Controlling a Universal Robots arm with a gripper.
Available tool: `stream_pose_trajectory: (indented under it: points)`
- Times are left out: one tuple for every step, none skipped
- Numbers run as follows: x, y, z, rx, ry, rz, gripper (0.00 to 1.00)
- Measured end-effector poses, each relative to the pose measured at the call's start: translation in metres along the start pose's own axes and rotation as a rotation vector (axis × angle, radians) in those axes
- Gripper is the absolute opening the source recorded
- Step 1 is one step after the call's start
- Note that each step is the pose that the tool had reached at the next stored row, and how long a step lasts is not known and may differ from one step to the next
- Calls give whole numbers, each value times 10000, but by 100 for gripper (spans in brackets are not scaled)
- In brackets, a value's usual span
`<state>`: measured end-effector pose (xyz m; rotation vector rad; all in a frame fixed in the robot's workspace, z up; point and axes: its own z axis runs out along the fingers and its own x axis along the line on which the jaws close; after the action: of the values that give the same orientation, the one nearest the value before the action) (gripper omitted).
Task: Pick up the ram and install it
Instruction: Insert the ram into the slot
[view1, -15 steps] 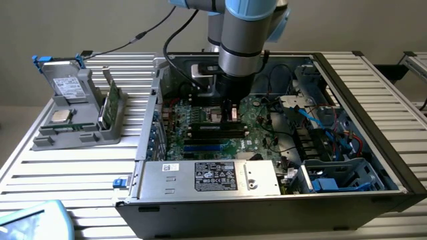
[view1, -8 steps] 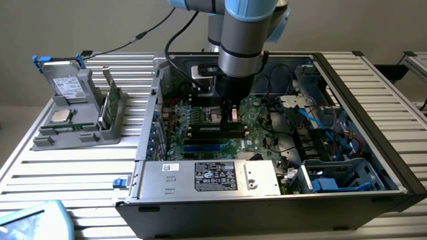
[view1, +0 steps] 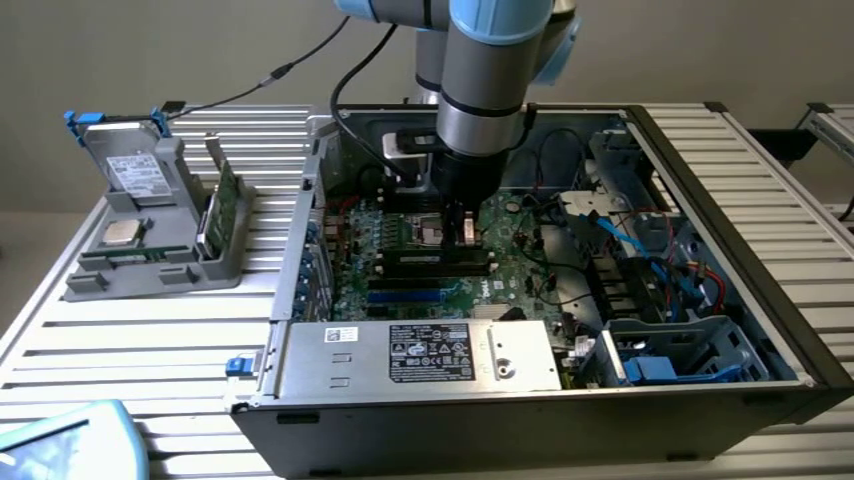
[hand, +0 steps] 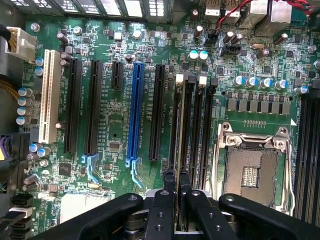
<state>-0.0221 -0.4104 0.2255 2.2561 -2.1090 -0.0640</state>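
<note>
Since the ram (hand: 180, 125) stands on edge, clamped at its near end between the fingers (hand: 169, 181), its long axis runs straight ahead of them toward a white latch (hand: 180, 78), parallel to the empty processor socket (hand: 252, 172) alongside; whether it is seated, I cannot tell

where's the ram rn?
Wrist view: the ram stands edge-on in the pincer, at the black memory slots beside the CPU socket on the motherboard.

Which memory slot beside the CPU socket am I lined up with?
The outermost slot of that bank, farthest from the CPU socket and next to the black expansion slot; the gripper sits in line with it.
</note>
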Motion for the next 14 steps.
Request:
stream_pose_trajectory:
  points:
    - [0, 0, 0, 0, 2, 0, 14]
    - [0, 0, 0, 0, 4, 1, 14]
    - [0, 0, 0, 0, 7, 1, 14]
    - [0, 0, 1, 0, 12, 1, 14]
    - [-1, 0, 1, -1, 21, 1, 14]
    - [-1, 0, 2, -3, 37, 2, 14]
    - [-1, 0, 1, -6, 50, 3, 14]
    - [-1, 0, 2, -6, 59, 4, 14]
    - [-1, 0, 2, -7, 63, 4, 14]
    - [-1, 0, 2, -6, 62, 4, 14]
    - [-3, 0, 3, -5, 60, 5, 14]
    - [-4, -1, 3, -5, 61, 8, 14]
    - [-7, -1, 3, -6, 60, 14, 14]
    - [-10, -1, 4, -5, 61, 21, 14]
